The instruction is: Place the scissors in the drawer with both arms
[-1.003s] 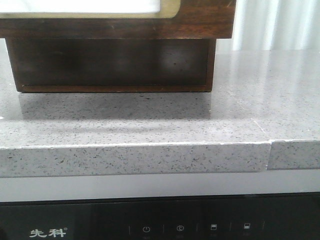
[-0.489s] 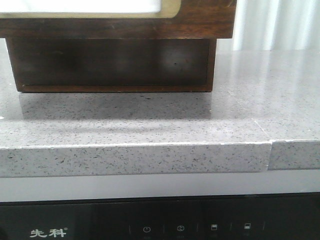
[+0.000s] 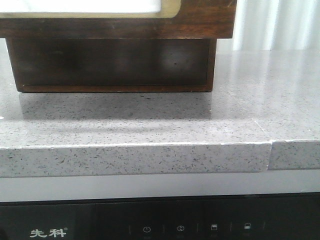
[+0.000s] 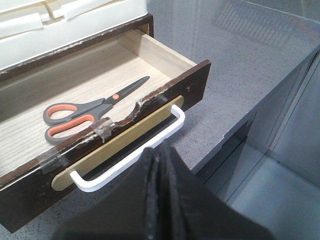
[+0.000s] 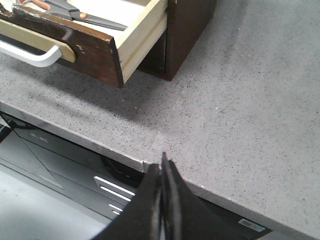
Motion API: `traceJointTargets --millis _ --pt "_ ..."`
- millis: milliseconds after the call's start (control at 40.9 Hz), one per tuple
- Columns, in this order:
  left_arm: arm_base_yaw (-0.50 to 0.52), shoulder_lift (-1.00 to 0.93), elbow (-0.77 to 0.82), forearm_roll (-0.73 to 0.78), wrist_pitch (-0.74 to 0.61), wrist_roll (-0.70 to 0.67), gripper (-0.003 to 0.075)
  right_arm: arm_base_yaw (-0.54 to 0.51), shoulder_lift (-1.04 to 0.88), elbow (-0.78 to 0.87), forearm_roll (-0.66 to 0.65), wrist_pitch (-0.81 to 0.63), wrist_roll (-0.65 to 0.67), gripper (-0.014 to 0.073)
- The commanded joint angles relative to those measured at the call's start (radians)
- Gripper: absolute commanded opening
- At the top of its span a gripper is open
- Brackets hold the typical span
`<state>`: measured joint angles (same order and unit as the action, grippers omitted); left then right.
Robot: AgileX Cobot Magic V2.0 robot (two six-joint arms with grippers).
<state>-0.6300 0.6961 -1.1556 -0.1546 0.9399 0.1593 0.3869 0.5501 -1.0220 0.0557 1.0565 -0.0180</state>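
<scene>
— Where could an arm pass?

— The drawer [image 4: 197, 82] stands pulled out over the table [image 5: 240, 100]; its open top is reachable from above, with only the scissors [image 4: 85, 110] lying flat inside.

— What blocks?

— The cream box [image 4: 75, 25] overhangs the drawer's rear. The white handle [image 4: 150, 145] juts from its front, just before the left gripper [image 4: 160, 155]. The right gripper [image 5: 164, 167] has bare table ahead.
</scene>
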Motion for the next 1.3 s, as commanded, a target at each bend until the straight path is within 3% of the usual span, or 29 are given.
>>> traceJointTargets --millis 0,220,294,416,710,1003,1273 --pt "-0.006 0.008 -0.031 -0.013 -0.077 -0.007 -0.0020 -0.005 0.006 -0.022 -0.009 -0.065 0.000 -0.0067" --pt "-0.004 0.004 -0.025 -0.011 -0.077 -0.007 -0.0020 -0.005 0.006 -0.022 -0.009 -0.066 0.000 -0.0067" --pt "0.043 -0.009 -0.002 -0.023 -0.084 -0.007 -0.0020 -0.005 0.006 -0.022 -0.009 -0.066 0.000 -0.0067" --pt "0.167 -0.066 0.074 0.064 -0.203 -0.005 -0.0020 -0.005 0.006 -0.022 -0.009 -0.066 0.000 -0.0067" --pt "0.457 -0.307 0.495 0.099 -0.664 -0.005 -0.0020 -0.005 0.006 -0.022 -0.009 -0.066 0.000 -0.0067" --pt "0.598 -0.565 0.880 0.100 -0.795 -0.005 -0.0020 -0.005 0.006 -0.022 -0.009 -0.066 0.000 -0.0067" --pt "0.627 -0.720 1.093 0.095 -0.883 -0.005 -0.0020 -0.005 0.006 -0.022 -0.009 -0.066 0.000 -0.0067"
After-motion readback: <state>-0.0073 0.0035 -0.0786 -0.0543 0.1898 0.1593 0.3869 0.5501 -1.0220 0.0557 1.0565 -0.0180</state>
